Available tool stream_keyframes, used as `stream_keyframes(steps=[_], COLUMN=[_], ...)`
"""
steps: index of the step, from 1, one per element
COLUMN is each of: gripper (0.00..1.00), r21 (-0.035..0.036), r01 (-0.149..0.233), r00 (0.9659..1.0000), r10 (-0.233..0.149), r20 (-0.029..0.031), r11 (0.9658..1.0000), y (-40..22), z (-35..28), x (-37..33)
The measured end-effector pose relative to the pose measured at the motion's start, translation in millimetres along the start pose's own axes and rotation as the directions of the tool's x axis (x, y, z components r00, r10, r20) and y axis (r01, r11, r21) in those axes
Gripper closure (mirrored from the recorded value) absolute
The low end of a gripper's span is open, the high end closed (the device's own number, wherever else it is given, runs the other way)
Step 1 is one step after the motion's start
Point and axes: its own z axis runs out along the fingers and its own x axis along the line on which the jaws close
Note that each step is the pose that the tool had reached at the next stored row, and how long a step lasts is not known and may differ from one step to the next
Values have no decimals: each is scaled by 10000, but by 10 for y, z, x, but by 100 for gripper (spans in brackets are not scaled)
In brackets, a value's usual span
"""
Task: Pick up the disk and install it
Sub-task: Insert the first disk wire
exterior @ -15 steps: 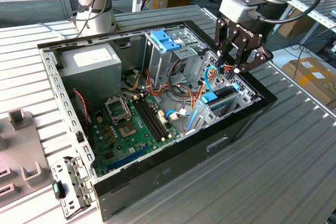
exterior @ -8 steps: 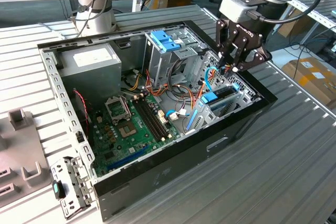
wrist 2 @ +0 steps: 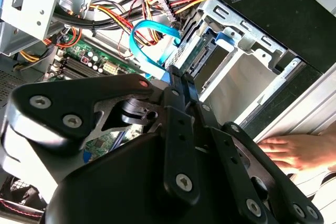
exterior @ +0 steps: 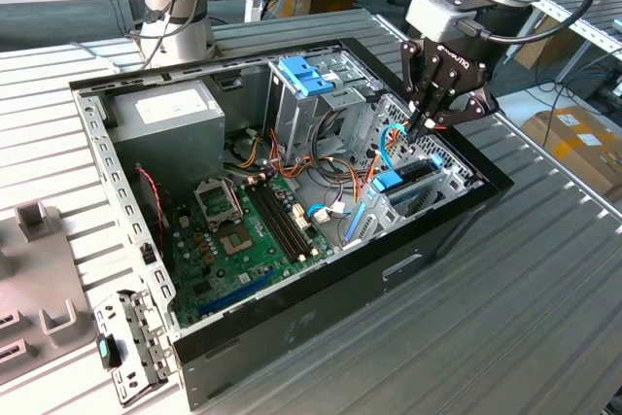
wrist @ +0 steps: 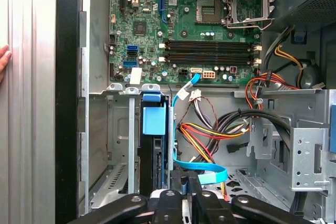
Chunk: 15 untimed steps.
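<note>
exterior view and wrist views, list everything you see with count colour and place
case: 1, black, open, on the table
table: 1, grey, ribbed, under the case
disk: 1, blue-railed, on edge in the case, near the gripper
power supply: 1, grey, case corner, exterior view's left
bracket: 1, blue, atop the drive cage
motherboard: 1, green, case floor
flat cable: 1, light blue, beside the disk
hand: 1, on the table beside the case
gripper: 1, black, shut, close to the disk
</note>
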Motion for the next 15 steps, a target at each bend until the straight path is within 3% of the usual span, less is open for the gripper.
stream_keyframes(steps=[10,13,14,15], gripper=[84,84,84,84], r21=[5,160,278,339], r01=[0,32,58,72], r00=[10000,10000,9999,9999], r10=[0,-33,-61,-75], r20=[3,65,93,110], r11=[10000,9999,9996,9994], y=[0,18,28,37], z=[0,1,1,3], x=[0,0,2,9])
